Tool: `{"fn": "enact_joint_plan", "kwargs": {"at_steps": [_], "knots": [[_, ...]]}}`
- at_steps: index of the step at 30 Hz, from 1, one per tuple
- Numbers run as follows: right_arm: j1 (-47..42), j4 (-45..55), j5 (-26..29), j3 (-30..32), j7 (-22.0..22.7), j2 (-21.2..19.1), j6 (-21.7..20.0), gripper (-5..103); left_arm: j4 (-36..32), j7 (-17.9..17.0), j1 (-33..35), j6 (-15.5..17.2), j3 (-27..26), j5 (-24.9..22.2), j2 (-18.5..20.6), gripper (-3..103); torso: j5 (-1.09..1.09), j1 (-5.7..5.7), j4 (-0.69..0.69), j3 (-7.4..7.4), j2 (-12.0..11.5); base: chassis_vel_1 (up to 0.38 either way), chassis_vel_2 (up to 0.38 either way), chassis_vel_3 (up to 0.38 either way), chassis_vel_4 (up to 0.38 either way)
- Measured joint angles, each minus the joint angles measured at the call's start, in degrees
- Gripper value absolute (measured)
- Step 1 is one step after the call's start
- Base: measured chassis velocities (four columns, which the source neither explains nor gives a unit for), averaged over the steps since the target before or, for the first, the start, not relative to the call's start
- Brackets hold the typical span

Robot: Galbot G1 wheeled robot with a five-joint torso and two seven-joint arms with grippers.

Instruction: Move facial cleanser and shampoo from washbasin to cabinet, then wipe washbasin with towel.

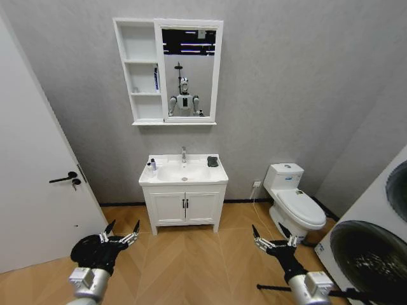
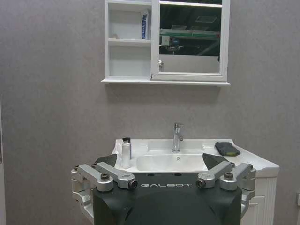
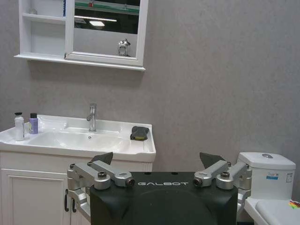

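The white washbasin (image 1: 166, 180) stands against the far wall, a good way ahead of both grippers. A white bottle with a black cap (image 3: 19, 127) and a small purple bottle (image 3: 33, 123) stand on its left rim; I cannot tell which is the facial cleanser and which the shampoo. The dark towel (image 1: 212, 161) lies folded on the right rim, also seen as the towel (image 3: 139, 133). The white cabinet (image 1: 141, 70) hangs above with a blue-and-white item (image 1: 156, 79) on its middle shelf. My left gripper (image 1: 124, 225) and right gripper (image 1: 269, 232) are held level, well above the floor, both open and holding nothing.
A white two-door vanity (image 1: 184, 206) carries the basin, with a chrome tap (image 1: 184, 154) at its back. A toilet (image 1: 294, 200) stands to the right and a washing machine (image 1: 375, 248) nearer right. A white door (image 1: 38, 190) is at the left. Wooden floor lies between me and the vanity.
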Motion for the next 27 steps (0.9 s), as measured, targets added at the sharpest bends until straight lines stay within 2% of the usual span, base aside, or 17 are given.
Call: {"fn": "enact_joint_plan", "kwargs": {"at_steps": [16,27], "knots": [[0.5,-0.3,0.8,-0.2,-0.2,0.1,-0.4,100,-0.2,0.4,0.3,-0.5,-0.1,0.1,-0.2,100,0.01,-0.01,0.00,0.00,0.0,0.033,0.028,-0.031,-0.033],[0.3,-0.8,0.9,-0.1,-0.4,0.1,0.3,100,0.0,0.5,0.5,-0.7,0.0,0.6,-0.4,100,0.00,-0.01,0.00,0.00,0.0,-0.114,0.093,0.109,-0.100]]}}
